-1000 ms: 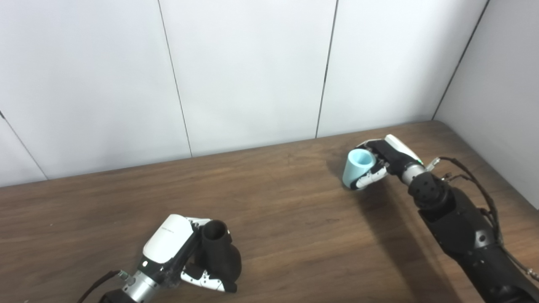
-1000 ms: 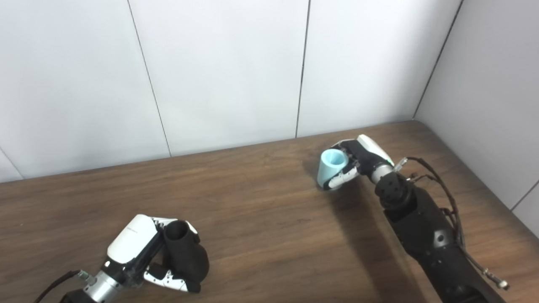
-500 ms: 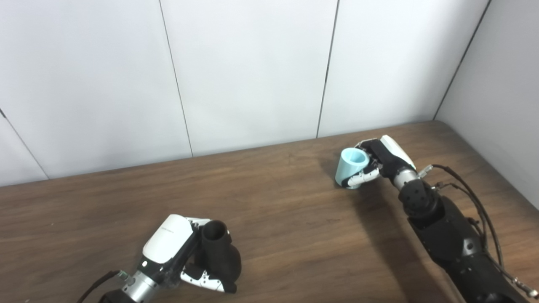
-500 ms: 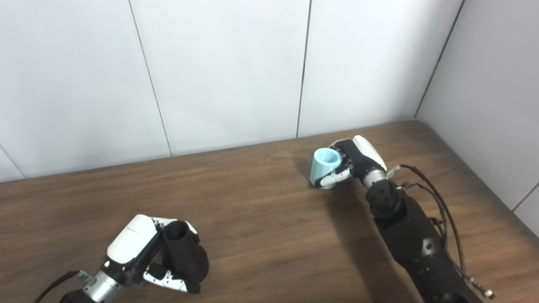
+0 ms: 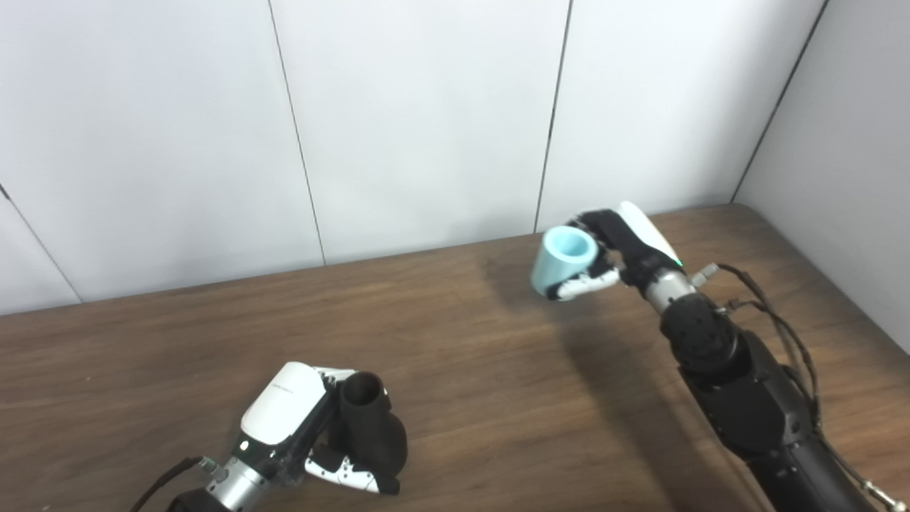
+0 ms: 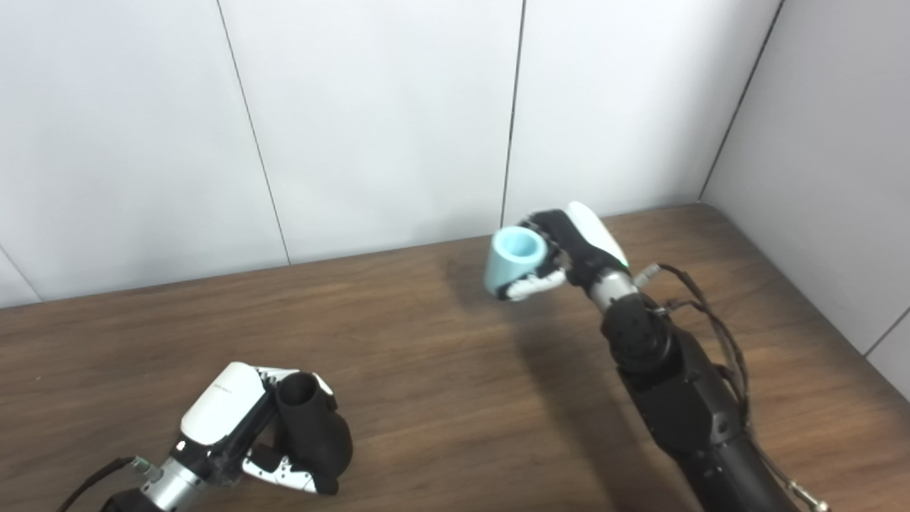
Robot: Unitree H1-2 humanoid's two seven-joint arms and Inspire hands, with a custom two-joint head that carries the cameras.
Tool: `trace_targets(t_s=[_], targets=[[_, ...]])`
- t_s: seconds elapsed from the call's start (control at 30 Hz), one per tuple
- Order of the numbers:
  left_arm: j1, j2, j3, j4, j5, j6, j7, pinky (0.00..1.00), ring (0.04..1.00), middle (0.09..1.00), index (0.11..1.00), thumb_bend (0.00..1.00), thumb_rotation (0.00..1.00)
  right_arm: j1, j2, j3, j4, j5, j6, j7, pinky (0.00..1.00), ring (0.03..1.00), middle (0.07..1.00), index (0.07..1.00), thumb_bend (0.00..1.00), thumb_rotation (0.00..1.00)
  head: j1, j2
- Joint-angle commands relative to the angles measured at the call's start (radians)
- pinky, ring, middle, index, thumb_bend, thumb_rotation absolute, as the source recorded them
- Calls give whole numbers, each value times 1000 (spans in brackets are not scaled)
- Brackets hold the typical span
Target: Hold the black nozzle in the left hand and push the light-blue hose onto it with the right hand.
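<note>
While my left hand (image 5: pixel 295 427) is wrapping its fingers around the black nozzle (image 5: pixel 370 430) low over the near side of the wooden table (image 5: pixel 462 398), open end facing up, my right hand (image 5: pixel 625 249) is gripping the light-blue hose (image 5: pixel 563 259) above the far right of the table. The two pieces are sitting well apart, bare wood between them. White wall panels (image 5: pixel 419 114) are standing behind, and loose cables (image 5: pixel 775 320) are trailing off the right forearm.
</note>
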Motion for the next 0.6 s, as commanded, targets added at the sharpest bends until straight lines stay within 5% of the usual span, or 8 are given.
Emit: trace_targets(t_s=[0.0,0.2,0.57], targets=[[61,-3,-48,61,85,72,-102,301,389,473,482,528,0,-63,-6,0,-89,13,21,33,269,327,418,534,517,0,57,10],[45,-37,-59,57,89,111,-128,304,390,474,482,528,0,-110,11,41,-230,32,95,137,265,326,417,531,517,0,167,27],[16,-71,-75,79,104,136,-127,248,336,472,482,528,0,-177,70,127,-406,15,193,312,225,293,409,520,520,0,258,58]])
